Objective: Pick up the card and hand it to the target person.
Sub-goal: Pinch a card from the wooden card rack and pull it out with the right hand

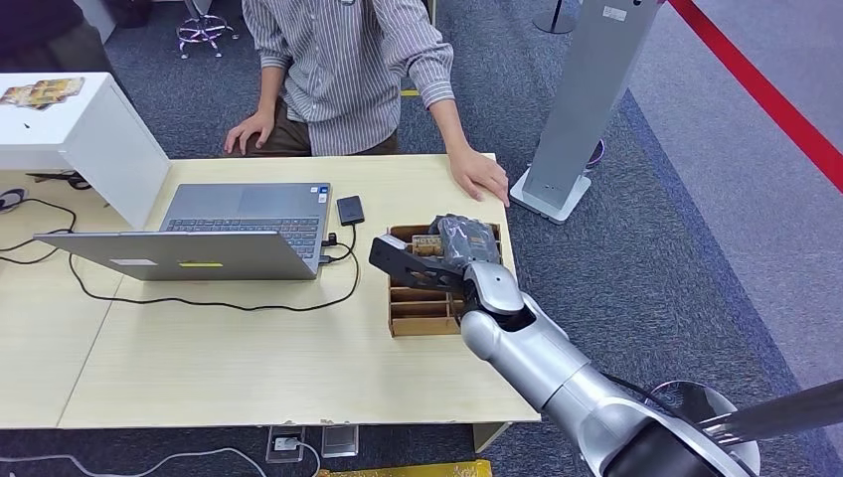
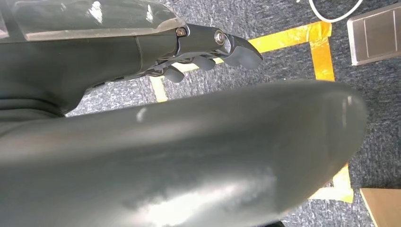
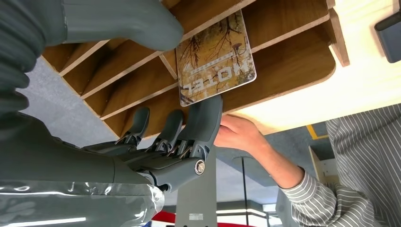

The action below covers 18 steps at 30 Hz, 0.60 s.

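We see the table (image 1: 249, 368) with the person (image 1: 343, 70) standing on its far side, one of the person's hands (image 1: 479, 175) resting on the edge just beyond the right hand (image 1: 459, 243). Directly under that hand sits the rack (image 1: 418, 310), a wooden box cut into slanted slots.

We judge the task to be at the grasp stage. The reach is done; the lift and the handover are both left. In the right wrist view the thumb (image 3: 123, 21) lies at one edge of the card (image 3: 216, 59) and the fingers (image 3: 203, 118) at the opposite edge, so the right hand brackets the card. We cannot tell whether it grips yet. The card sits in its slot, leaning against a divider.

The left hand (image 2: 208, 54) hangs over the floor, fingers open and holding nothing.

The card is a thin rectangle with rounded corners. Its face carries a brown and gold print of branches and the word MOTEL, read upside down from the wrist camera.
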Tool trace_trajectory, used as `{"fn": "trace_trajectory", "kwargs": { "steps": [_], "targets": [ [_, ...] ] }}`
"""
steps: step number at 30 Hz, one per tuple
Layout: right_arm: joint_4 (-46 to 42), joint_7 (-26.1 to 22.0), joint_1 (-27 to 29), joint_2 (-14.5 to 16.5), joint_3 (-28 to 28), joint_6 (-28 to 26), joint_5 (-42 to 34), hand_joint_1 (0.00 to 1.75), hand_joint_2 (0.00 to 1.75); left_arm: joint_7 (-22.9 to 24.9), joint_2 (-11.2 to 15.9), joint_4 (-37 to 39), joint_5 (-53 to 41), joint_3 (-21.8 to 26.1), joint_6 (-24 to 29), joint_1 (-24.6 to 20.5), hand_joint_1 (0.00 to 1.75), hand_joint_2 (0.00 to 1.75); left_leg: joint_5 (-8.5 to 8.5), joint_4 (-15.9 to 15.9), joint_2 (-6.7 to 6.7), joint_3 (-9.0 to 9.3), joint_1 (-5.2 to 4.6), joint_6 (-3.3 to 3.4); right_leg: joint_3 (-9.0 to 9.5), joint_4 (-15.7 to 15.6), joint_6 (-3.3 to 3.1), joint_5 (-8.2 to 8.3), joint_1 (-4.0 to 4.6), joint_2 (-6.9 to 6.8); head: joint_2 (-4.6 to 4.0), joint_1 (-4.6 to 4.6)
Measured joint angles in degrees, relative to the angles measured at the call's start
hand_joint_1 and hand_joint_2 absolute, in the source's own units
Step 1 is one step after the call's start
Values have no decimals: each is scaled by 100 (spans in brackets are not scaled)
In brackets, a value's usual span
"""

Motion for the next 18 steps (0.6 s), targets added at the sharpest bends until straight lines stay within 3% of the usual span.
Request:
{"fn": "trace_trajectory", "kwargs": {
  "steps": [5, 8, 14, 18],
  "targets": [
    [61, -33, -2, 25, 0, -4, 1, 82, 175, -17, -1, 1, 16, -2, 0, 0, 0, 0, 0, 0, 0, 0, 0, 0, 0, 0, 0, 0, 0, 0, 0, 1],
    [81, -42, -6, 26, 0, -7, 5, 93, 175, -17, -1, 0, 16, -3, 1, 0, 0, 0, 0, 0, 0, -1, 0, 0, 0, 0, 0, 0, 0, 0, 0, 3],
    [119, -56, -38, 55, -3, -33, 29, 142, 175, -17, -1, 1, 16, -7, 7, 1, 0, 0, 0, 0, 0, 0, 0, 0, 0, 0, 0, 0, 0, 0, -1, 1],
    [120, -70, -70, 74, -4, -56, 39, 164, 175, -17, -1, 1, 16, -7, 9, 0, 0, 0, 0, 0, 0, 0, 0, 0, 0, 0, 0, 0, 0, 0, 0, -2]
  ]
}}
